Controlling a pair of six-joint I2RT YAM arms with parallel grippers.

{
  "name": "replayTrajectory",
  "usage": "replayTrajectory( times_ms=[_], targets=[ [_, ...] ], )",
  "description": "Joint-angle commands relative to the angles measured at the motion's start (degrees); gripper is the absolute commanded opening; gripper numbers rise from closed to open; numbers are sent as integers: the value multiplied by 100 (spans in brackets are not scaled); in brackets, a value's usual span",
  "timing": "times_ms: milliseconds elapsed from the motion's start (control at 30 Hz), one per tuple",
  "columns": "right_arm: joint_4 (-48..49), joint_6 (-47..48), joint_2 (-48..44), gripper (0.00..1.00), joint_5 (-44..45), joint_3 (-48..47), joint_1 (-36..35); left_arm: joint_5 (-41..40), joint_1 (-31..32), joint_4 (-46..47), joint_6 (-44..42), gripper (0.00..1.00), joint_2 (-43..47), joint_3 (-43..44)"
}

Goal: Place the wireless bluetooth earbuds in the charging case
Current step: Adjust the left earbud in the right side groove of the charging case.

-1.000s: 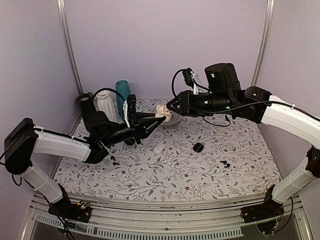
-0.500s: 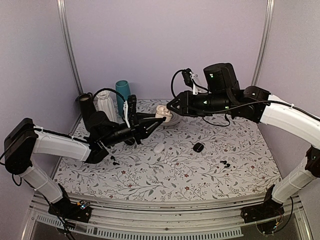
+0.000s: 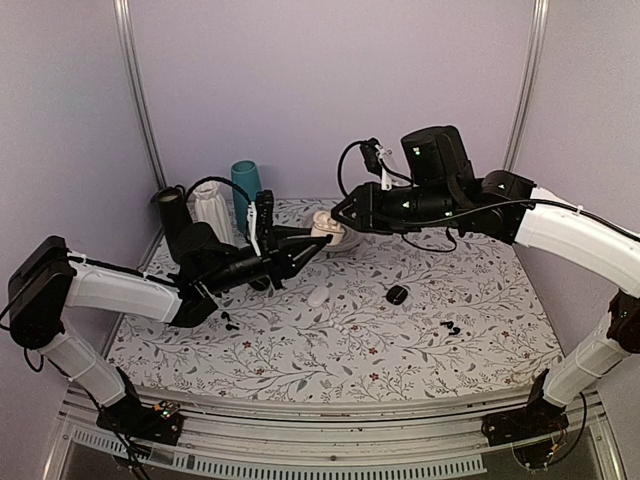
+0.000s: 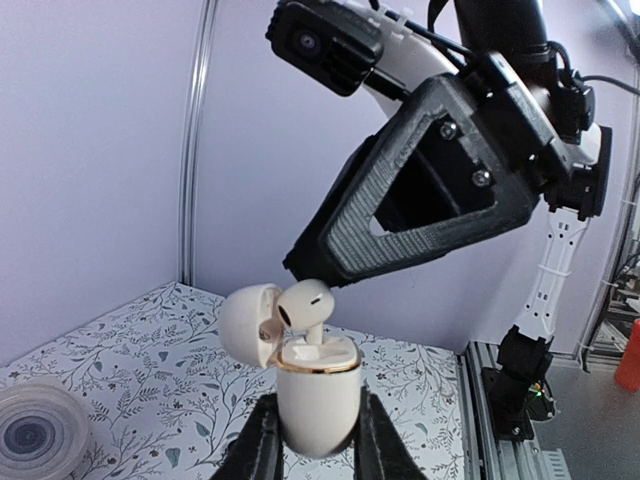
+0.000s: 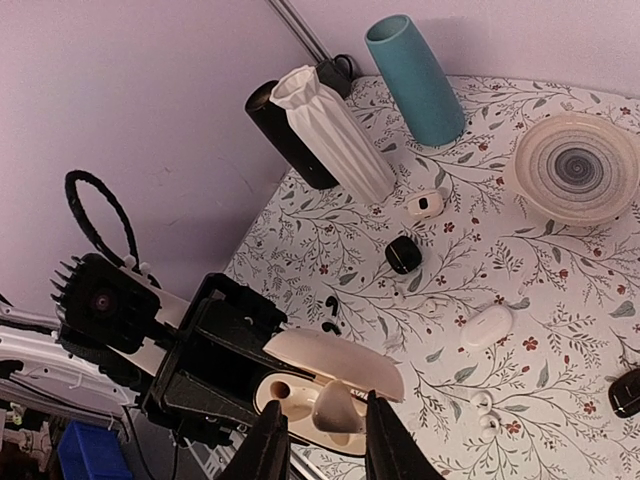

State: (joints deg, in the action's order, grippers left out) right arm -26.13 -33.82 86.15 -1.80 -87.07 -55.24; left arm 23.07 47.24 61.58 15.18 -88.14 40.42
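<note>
White case (image 3: 322, 226) hangs above the table (image 3: 330, 350), pinched by the left gripper (image 3: 318, 233), with the right gripper (image 3: 339, 216) just beside it. From the left wrist, two fingers (image 4: 260, 440) clamp the one open case; one earbud (image 4: 305, 302) stands in its top. From the right wrist, the right gripper's two fingers (image 5: 268, 440) flank that earbud in the case, beside one dark well (image 5: 275, 388).

The earbud (image 4: 304, 302) had its stem tip hidden behind the rim of the charging case (image 4: 315, 400). Fingers (image 4: 262, 445) of the left gripper (image 4: 316, 415) ran off the bottom edge, and a plate (image 4: 30, 430) was cropped at the left edge.
</note>
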Motion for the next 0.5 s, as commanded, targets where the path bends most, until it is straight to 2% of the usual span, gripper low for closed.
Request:
replayTrajectory(
  times_ms=[0,467],
  targets=[
    [-66,33,129,27,110,-232,-40,14,43,-28,-67,0,34,79],
    [-209,60,207,26,212,-300,-77,7,50,-50,-77,0,75,63]
  ],
)
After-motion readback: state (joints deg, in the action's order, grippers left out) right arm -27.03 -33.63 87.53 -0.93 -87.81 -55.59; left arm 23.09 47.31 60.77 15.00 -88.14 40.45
